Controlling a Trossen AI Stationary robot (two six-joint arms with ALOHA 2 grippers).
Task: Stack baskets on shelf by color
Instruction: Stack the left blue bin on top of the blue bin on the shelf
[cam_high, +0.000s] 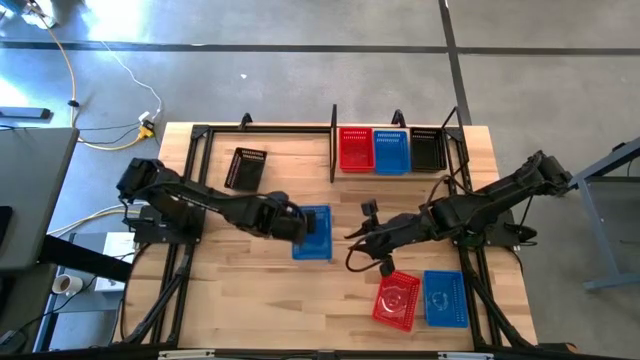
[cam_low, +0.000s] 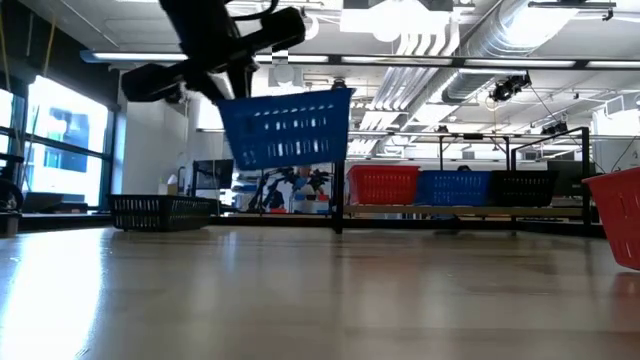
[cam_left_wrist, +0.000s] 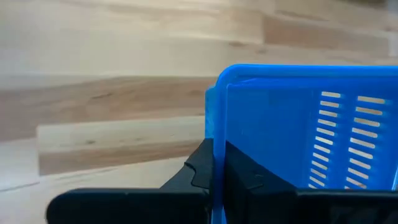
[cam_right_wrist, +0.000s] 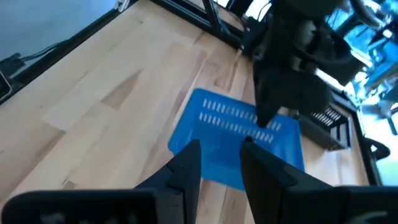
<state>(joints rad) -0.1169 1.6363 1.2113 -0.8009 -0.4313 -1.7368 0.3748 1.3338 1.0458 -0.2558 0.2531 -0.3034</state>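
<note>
My left gripper (cam_high: 296, 222) is shut on a blue basket (cam_high: 314, 235) and holds it above the middle of the table; in the low view the basket (cam_low: 287, 127) hangs well off the wood. To its right, my right gripper (cam_high: 358, 236) stands open with nothing between its fingers (cam_right_wrist: 217, 165), pointing toward the held basket (cam_right_wrist: 236, 137). On the shelf (cam_high: 400, 128) at the far edge, a red basket (cam_high: 355, 150), a blue one (cam_high: 391, 150) and a black one (cam_high: 427, 150) sit side by side on its base. My left gripper pinches one side wall of the blue basket at its rim (cam_left_wrist: 214, 134), near a corner, with one finger (cam_left_wrist: 196, 171) outside the wall and the other inside. It comes slanting down from the table's left. The basket is lifted clear and hangs tilted.
A black basket (cam_high: 246, 168) rests on the table at the far left. A red basket (cam_high: 397, 300) and a blue basket (cam_high: 445, 298) lie side by side near the front right. Black frame rails run along both sides of the table.
</note>
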